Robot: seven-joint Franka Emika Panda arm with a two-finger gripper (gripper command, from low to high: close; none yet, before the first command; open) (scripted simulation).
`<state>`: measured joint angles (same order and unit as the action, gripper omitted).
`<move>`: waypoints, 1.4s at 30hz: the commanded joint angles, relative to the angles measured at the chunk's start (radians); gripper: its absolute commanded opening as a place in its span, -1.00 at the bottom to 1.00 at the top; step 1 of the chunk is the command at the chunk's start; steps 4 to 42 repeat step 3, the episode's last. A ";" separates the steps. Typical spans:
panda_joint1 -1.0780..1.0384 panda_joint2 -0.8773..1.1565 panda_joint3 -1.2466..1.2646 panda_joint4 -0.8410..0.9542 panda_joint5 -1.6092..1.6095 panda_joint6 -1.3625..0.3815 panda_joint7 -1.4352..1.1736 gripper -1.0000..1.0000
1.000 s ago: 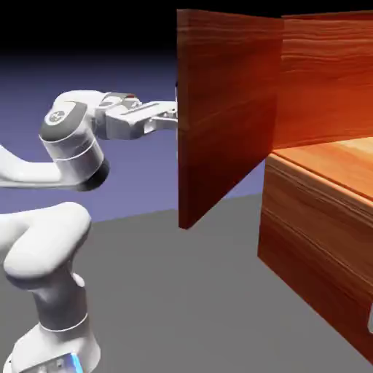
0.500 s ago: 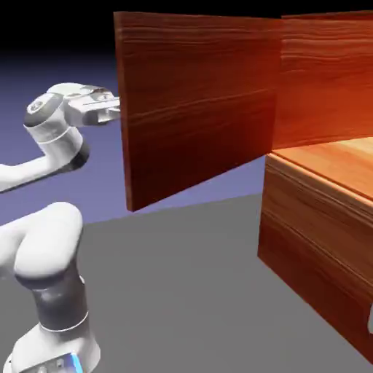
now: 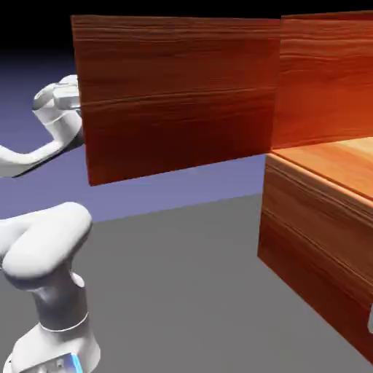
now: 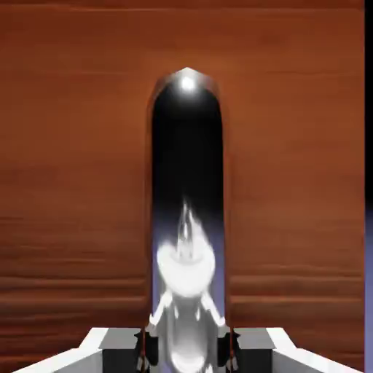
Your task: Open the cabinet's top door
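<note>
The top door has swung a long way out. A second ago less of its flat back faced the outside camera and it looked narrower. Now its whole flat back shows, wide and red-brown, and its free edge reaches far to the left of the picture. It still hangs by its hinge side on the cabinet, which stands at the right. To the right of the door, the lighter shelf inside the cabinet is open to see.

The arm has moved left along with the door. In the outside view the claw is hidden behind the door's far edge.

The hand view shows what the claw is doing. It is squeezed tight on the handle, a shiny silver bar that runs up the middle of the picture. The two fingers press on it from each side. The brown door wood fills the rest of that view.

So the pull is working. The door looks almost fully open, and the job seems nearly done. Maybe only a little more swing is left, then the claw can let go.
</note>
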<state>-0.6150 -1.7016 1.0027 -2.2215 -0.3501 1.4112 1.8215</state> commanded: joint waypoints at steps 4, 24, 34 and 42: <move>-0.070 0.013 0.019 0.106 0.008 -0.086 -0.012 -1.00; -0.070 0.013 0.019 0.106 0.008 -0.086 -0.012 -1.00; -0.070 0.013 0.019 0.106 0.008 -0.086 -0.012 -1.00; -0.070 0.013 0.019 0.106 0.008 -0.086 -0.012 -1.00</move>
